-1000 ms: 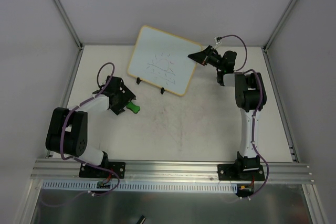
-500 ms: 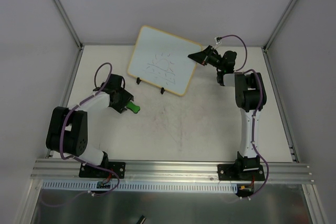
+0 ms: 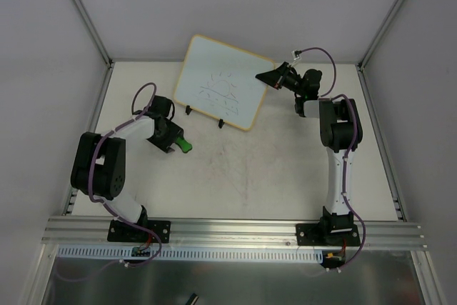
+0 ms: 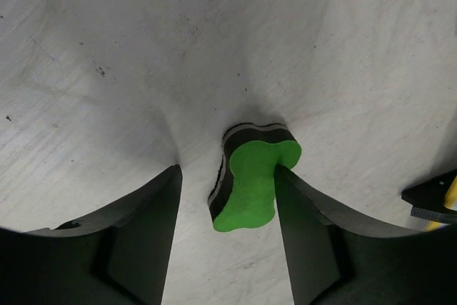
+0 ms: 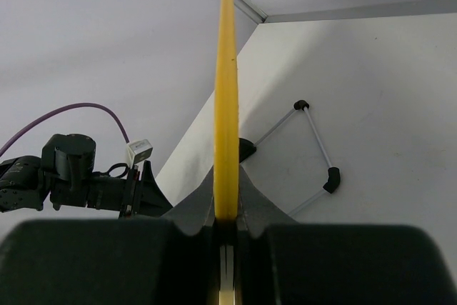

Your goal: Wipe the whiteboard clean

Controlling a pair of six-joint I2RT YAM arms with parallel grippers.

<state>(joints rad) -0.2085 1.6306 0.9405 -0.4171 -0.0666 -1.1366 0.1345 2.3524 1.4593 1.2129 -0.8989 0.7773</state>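
Since the whiteboard (image 3: 220,92), propped at the desk's (image 3: 285,162) back, looks light, stiff, tippy, grip its frame edge; right hand (image 3: 263,75) is clenched there. Left hand (image 4: 227,180) straddles the eraser (image 4: 251,180), desk mid-left, not yet clenched.

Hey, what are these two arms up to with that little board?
The right end effector is clamped on the edge of the small square white board with a yellow-wood frame, which stands on the table with a marker drawing on it. The left end effector straddles a small green eraser block on the table, one finger touching it. No wiping yet.
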